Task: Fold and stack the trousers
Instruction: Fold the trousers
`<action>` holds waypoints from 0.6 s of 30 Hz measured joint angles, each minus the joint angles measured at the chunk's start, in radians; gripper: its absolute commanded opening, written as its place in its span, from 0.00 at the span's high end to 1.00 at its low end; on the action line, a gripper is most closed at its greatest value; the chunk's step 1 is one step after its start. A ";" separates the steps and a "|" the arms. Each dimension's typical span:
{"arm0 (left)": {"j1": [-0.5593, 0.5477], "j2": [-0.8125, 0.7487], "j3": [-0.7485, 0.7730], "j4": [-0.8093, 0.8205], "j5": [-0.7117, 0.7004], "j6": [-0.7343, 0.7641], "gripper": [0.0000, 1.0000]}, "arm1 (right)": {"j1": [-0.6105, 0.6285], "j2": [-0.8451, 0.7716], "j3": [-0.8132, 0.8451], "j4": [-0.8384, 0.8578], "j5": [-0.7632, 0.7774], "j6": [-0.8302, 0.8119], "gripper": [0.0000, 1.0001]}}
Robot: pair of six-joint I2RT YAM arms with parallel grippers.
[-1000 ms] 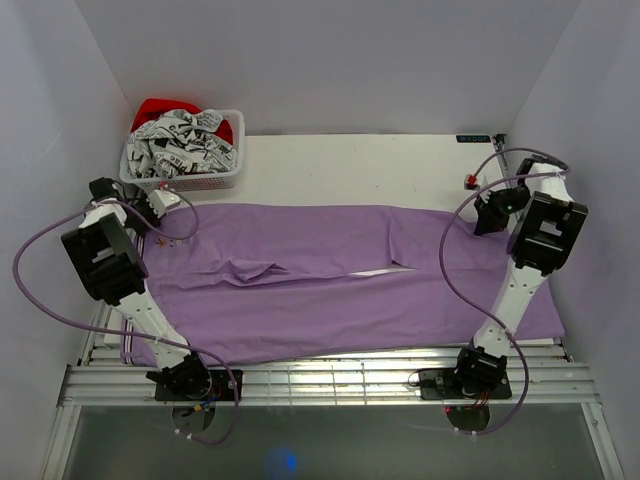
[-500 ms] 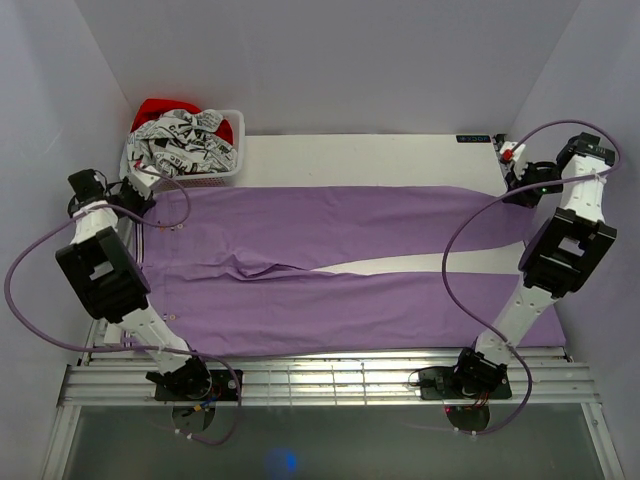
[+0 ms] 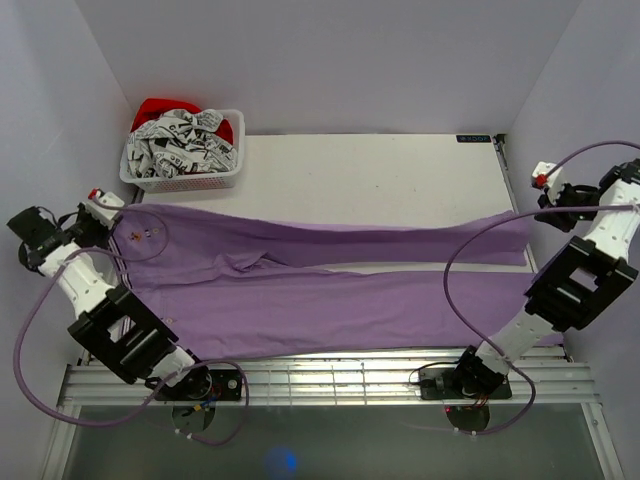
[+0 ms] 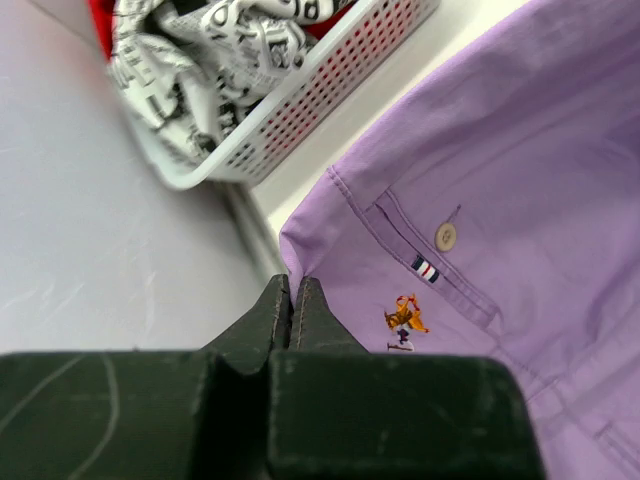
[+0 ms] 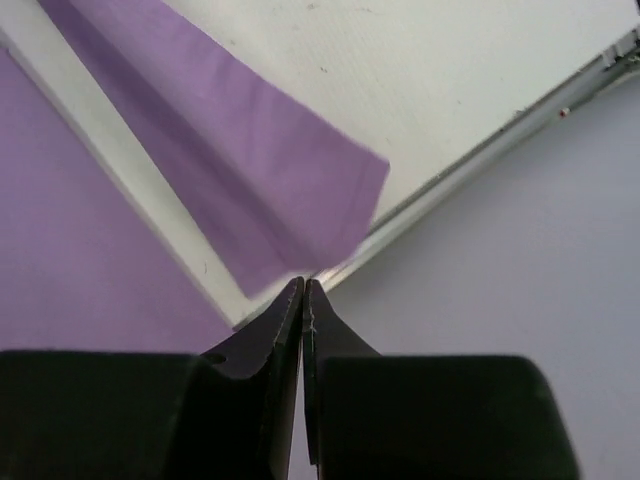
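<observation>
The lilac-purple trousers [image 3: 330, 300] lie spread across the table, waist at the left, legs running right. My left gripper [image 3: 108, 210] is shut on the far waist corner at the table's left edge. In the left wrist view its jaws [image 4: 290, 287] pinch the cloth [image 4: 500, 180] beside a buttoned back pocket. My right gripper [image 3: 537, 203] is shut and empty by the end of the far leg at the right edge. In the right wrist view its jaws [image 5: 303, 287] are clear of the hem corner of that leg [image 5: 230, 170], which is loose.
A white basket [image 3: 183, 150] of black-and-white and red clothes stands at the back left, close to my left gripper; it also shows in the left wrist view [image 4: 330, 90]. The white table [image 3: 370, 170] is bare behind the trousers. Side walls stand close to both grippers. A metal rail [image 3: 350, 375] runs along the front.
Both grippers have swung outward to the table's side edges while only the left one holds the cloth. The folded-over far leg has been pulled out straight and the far edge is now slack.
</observation>
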 measured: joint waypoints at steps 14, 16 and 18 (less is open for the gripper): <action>0.367 -0.087 -0.264 -0.694 -0.201 0.675 1.00 | -0.303 -0.377 -0.597 -0.050 0.171 -0.262 0.51; 0.368 -0.092 -0.359 -0.698 -0.261 0.694 1.00 | -0.283 -0.383 -0.608 -0.045 0.170 -0.267 0.39; 0.367 -0.111 -0.419 -0.683 -0.301 0.707 1.00 | -0.228 -0.395 -0.608 -0.040 0.164 -0.276 0.40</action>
